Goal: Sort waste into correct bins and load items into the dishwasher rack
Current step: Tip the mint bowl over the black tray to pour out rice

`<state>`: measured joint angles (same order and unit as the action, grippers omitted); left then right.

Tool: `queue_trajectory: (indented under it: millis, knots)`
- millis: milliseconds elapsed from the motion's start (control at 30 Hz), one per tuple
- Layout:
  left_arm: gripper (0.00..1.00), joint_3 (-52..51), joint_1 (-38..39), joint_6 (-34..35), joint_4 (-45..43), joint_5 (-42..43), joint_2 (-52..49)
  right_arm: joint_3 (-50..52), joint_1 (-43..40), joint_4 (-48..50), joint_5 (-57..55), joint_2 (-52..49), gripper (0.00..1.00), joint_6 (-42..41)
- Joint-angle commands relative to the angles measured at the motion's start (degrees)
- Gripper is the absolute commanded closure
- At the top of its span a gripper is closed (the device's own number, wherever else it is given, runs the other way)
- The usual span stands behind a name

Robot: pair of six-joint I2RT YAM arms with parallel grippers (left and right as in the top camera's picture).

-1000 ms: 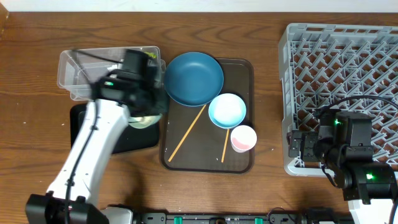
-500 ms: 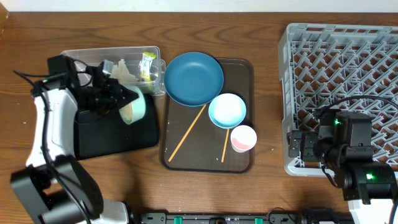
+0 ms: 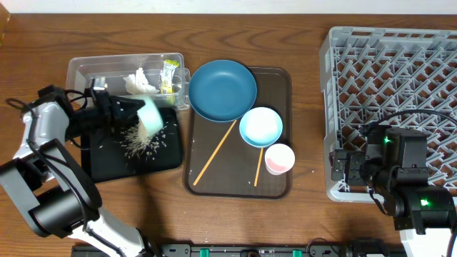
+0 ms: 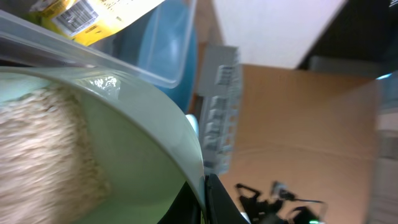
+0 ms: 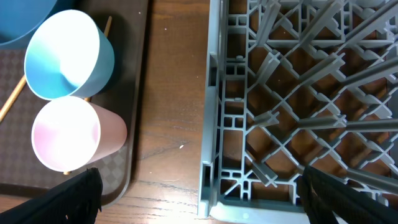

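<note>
My left gripper (image 3: 132, 113) is shut on the rim of the mint-green bowl (image 3: 150, 114), which is tipped on its side over the black tray (image 3: 107, 160). White rice grains (image 3: 139, 139) lie scattered on that tray. In the left wrist view the fingers (image 4: 202, 199) pinch the bowl's rim (image 4: 137, 149), with rice (image 4: 43, 149) still inside. The clear tub (image 3: 93, 71) holds the white tissue (image 3: 139, 81) and the yellow-green wrapper (image 3: 169, 75). My right gripper (image 3: 346, 168) is open and empty at the near-left corner of the grey rack (image 3: 400, 71).
The brown serving tray (image 3: 235, 187) carries the dark blue plate (image 3: 223, 91), light blue bowl (image 3: 260, 126), pinkish cup (image 3: 279, 158) and chopsticks (image 3: 214, 153). The right wrist view shows the bowl (image 5: 65, 53), the cup (image 5: 68, 134) and the rack's wall (image 5: 211, 93).
My left arm swung out to the left and tipped the mint-green bowl further. Rice has spilled from it onto the black tray. The right arm has not moved.
</note>
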<state>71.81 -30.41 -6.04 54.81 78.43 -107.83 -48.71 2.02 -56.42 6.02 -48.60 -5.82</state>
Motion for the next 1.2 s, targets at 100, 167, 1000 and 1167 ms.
queue_trajectory:
  millis: [100, 167, 1000, 1167]
  knots:
    - [0.94, -0.3, -3.1, -0.8, 5.8, 11.6, -0.3, -1.0, 1.2, -0.2, 0.4, 0.2, 0.01, 0.5]
    - [0.94, -0.3, -3.8, -0.8, 7.1, 11.6, -0.3, -1.0, 1.2, -0.2, 0.4, 0.2, 0.01, 0.5]
    - [0.94, -0.3, -4.3, 2.2, 7.0, 11.4, -0.3, -1.0, 1.2, -0.4, 0.4, 0.2, 0.01, 0.5]
    - [0.93, -0.3, -4.3, 3.8, 5.8, 3.5, -0.3, -1.0, 1.2, -0.9, 0.4, 0.2, 0.01, 0.5]
